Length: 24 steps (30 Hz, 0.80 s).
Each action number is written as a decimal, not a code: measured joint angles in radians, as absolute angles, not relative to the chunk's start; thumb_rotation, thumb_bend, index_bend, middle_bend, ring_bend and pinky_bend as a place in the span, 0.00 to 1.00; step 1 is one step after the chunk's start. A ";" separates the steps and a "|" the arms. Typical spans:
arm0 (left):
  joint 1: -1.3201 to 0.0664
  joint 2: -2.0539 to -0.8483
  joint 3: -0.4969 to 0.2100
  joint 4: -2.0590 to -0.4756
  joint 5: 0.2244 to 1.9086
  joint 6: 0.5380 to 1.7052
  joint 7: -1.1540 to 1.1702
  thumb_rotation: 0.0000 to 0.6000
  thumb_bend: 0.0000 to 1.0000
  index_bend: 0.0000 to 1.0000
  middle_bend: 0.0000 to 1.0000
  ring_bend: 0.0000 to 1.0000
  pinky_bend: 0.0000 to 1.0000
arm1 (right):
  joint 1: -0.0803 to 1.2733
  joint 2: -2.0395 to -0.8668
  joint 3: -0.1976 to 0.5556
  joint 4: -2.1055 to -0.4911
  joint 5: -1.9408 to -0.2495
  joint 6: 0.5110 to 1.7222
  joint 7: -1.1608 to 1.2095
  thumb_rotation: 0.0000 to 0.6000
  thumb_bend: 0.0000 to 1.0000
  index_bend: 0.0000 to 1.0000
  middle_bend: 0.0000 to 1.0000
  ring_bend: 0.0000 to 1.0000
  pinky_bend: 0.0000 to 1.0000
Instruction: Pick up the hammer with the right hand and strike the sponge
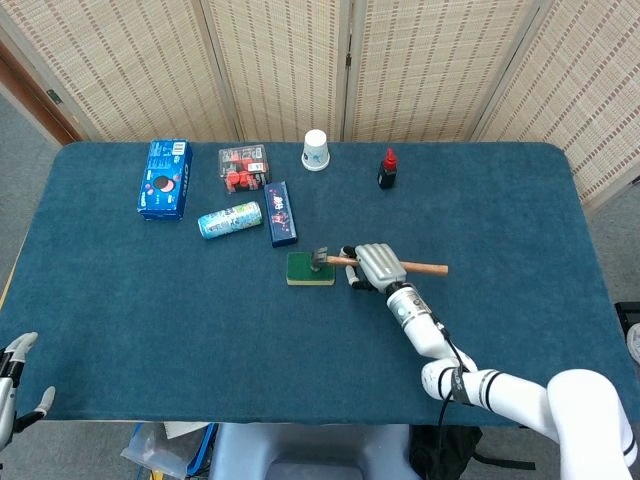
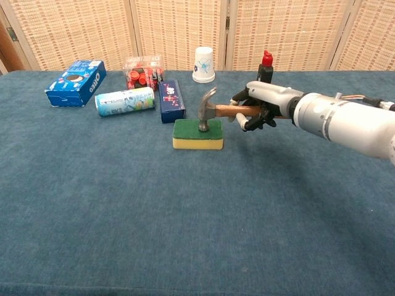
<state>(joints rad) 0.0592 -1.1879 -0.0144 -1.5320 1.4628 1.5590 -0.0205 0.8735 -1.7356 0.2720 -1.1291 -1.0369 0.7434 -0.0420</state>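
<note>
My right hand (image 1: 372, 266) (image 2: 259, 108) grips the wooden handle of the hammer (image 1: 400, 266) (image 2: 210, 111). The steel head (image 1: 320, 259) stands face down on the green top of the sponge (image 1: 304, 270) (image 2: 197, 134), which lies flat in the middle of the table with its yellow layer underneath. The handle runs level to the right, out past the hand in the head view. My left hand (image 1: 14, 390) shows only at the bottom left corner of the head view, off the table, with its fingers apart and nothing in them.
Behind the sponge lie a dark blue box (image 2: 171, 100), a light can on its side (image 2: 124, 101), a clear box of red items (image 2: 142, 72) and a blue Oreo box (image 2: 75, 82). A paper cup (image 2: 203, 64) and a red-capped black bottle (image 2: 265, 66) stand at the back.
</note>
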 measured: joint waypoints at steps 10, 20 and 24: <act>0.062 -1.189 -0.014 -1.529 1.467 1.564 -0.026 1.00 0.32 0.08 0.13 0.13 0.05 | 0.869 -1.734 0.278 -1.143 -1.066 0.768 -0.014 1.00 0.83 0.66 0.81 0.74 0.84; 0.056 -1.189 -0.014 -1.544 1.479 1.562 -0.007 1.00 0.32 0.08 0.13 0.13 0.05 | 0.833 -1.668 0.287 -1.217 -1.113 0.815 0.042 1.00 0.84 0.66 0.81 0.74 0.84; 0.055 -1.188 -0.014 -1.547 1.477 1.560 -0.001 1.00 0.32 0.08 0.13 0.14 0.05 | 0.835 -1.676 0.282 -1.198 -1.104 0.800 0.041 1.00 0.84 0.66 0.81 0.74 0.84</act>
